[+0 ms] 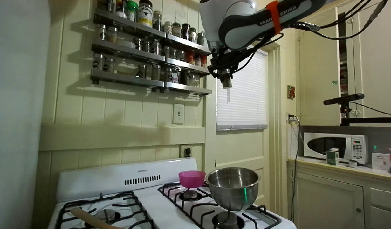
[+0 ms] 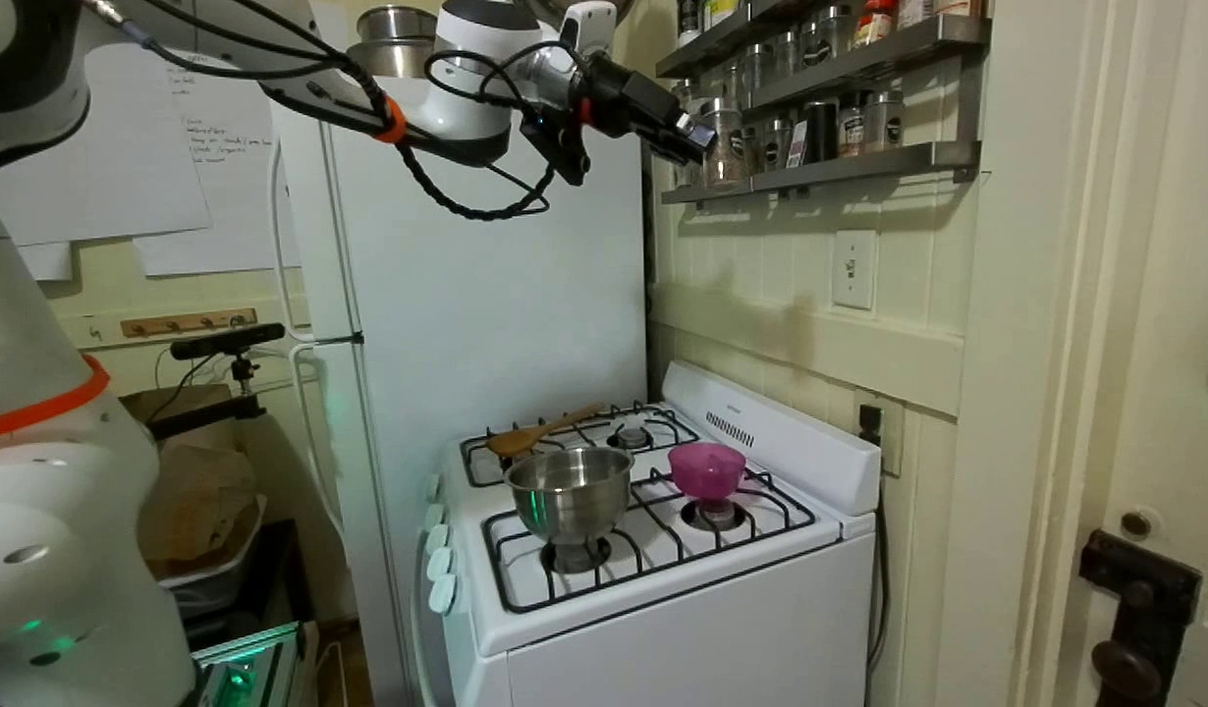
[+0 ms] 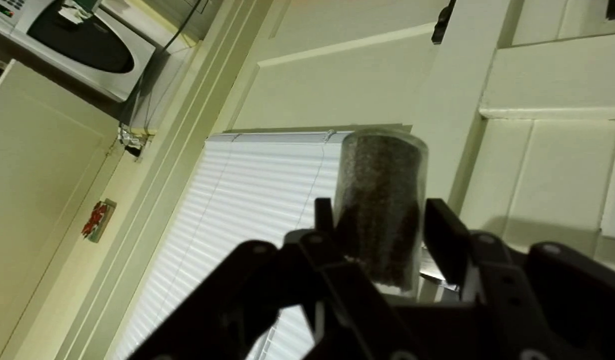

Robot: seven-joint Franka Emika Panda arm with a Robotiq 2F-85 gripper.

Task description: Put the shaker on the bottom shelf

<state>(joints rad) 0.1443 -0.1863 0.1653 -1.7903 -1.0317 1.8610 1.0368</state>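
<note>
The shaker is a small glass jar with reddish-brown contents (image 3: 380, 180). My gripper (image 3: 379, 215) is shut on it, one finger on each side, and its lid end is hidden by the gripper. In an exterior view the shaker (image 1: 227, 83) hangs in the air below the gripper (image 1: 225, 72), right of the rack's end. In an exterior view the shaker (image 2: 726, 157) is upright at the gripper's tips (image 2: 700, 142), overlapping the bottom shelf's left part in the picture. The bottom shelf (image 1: 127, 79) is the lowest tier, with a silvery rail; it also shows here (image 2: 859, 171).
Several spice jars (image 1: 109, 64) stand along the bottom shelf. The middle tier (image 1: 127, 51) and top tier (image 1: 128, 24) hang above it, also bearing jars. A steel pot (image 2: 570, 496) and pink bowl (image 2: 707, 471) stand on the stove below. A fridge (image 2: 496, 265) and a blind (image 1: 241, 105) are nearby.
</note>
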